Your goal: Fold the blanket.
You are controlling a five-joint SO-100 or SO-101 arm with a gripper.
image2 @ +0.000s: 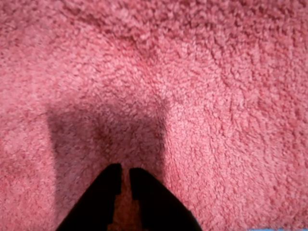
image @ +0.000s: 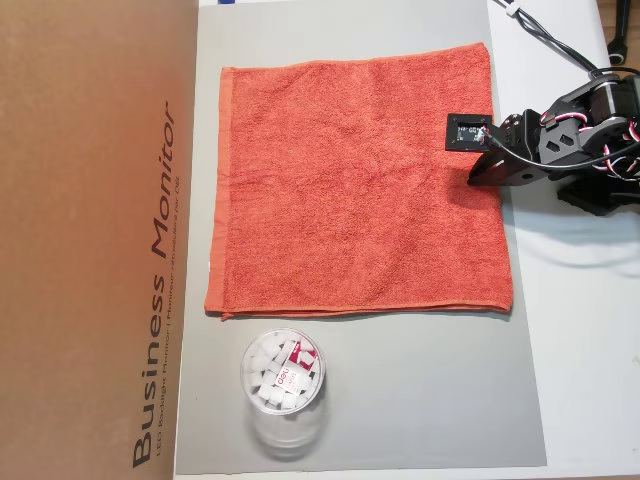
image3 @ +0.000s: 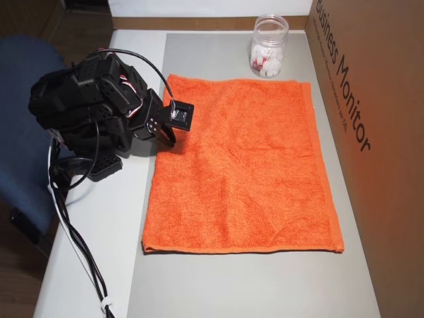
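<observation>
The black two-finger gripper (image2: pixel 125 178) is pressing, nearly closed and holding nothing, into the flat orange-red fluffy blanket (image: pixel 350 190), so it is risking sliding off without pinching any cloth.

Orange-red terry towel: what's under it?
The orange-red terry towel lies flat on a grey mat, whose bare margins show around it in both overhead views. Whatever lies beneath the cloth itself is covered. The black gripper is over its edge.

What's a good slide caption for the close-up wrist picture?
Black hand, nearly closed, pressing into the red blanket.
</observation>
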